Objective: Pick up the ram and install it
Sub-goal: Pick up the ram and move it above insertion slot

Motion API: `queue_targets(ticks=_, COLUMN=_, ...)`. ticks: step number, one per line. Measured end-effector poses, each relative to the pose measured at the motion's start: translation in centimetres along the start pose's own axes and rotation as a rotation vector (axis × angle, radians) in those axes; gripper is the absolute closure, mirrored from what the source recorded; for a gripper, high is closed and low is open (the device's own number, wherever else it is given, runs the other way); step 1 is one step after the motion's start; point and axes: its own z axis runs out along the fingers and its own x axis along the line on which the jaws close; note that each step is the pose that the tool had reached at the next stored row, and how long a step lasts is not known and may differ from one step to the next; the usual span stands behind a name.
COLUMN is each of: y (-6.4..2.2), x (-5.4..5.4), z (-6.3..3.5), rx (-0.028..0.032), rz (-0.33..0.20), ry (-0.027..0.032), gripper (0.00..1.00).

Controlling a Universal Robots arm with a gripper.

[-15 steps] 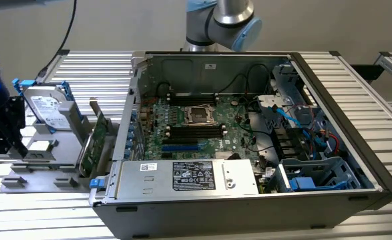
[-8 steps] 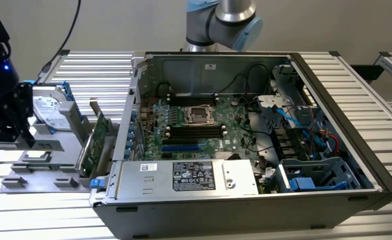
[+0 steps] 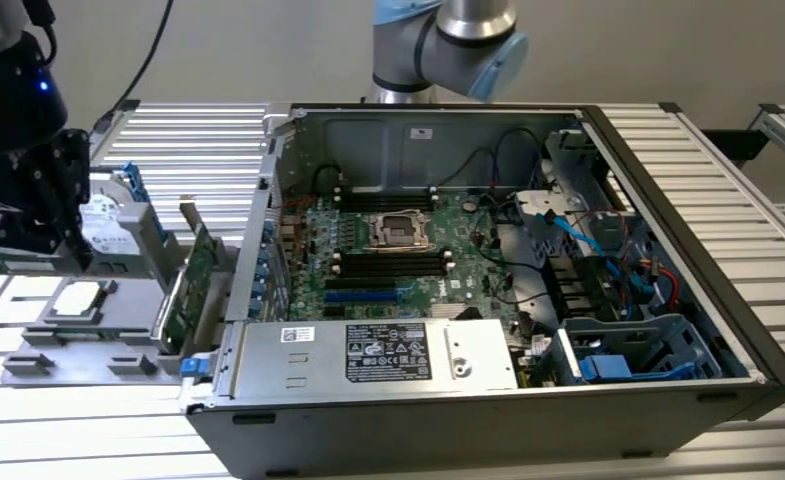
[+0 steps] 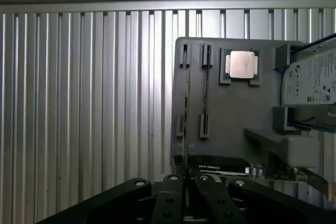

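Ribbed metal table [image 3: 766, 300] carrying open case [image 3: 499, 435]. Noted gripper [image 3: 25, 250] pinched on ram [image 3: 5, 262], over tray [image 3: 85, 350] at exterior view's left. Held edge-on, long axis roughly parallel to memory slots [image 3: 389, 262]. Slots well apart, toward exterior view's right, inside case.

My gripper [image 4: 188, 190] hangs over the gray tray [image 4: 231, 108]. The case beside it is close, so there is little room. The case [image 3: 499, 430] is open on top. Its side wall [image 3: 269, 190] and the standing green card [image 3: 200, 270] stand between me and the inside. Inside, cables [image 3: 586, 240] crowd the exterior view's right.
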Motion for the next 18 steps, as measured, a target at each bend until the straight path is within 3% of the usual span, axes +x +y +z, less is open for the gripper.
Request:
queue_targets(ticks=13, y=-5.44, x=0.2, z=-5.53, rx=-0.0144, rz=-0.003, ry=-0.0002, gripper=0.86)
queue_targets(ticks=18, y=-7.6, x=0.2, z=-6.87, rx=-0.0173, rz=-0.003, ry=-0.0002, gripper=0.86)
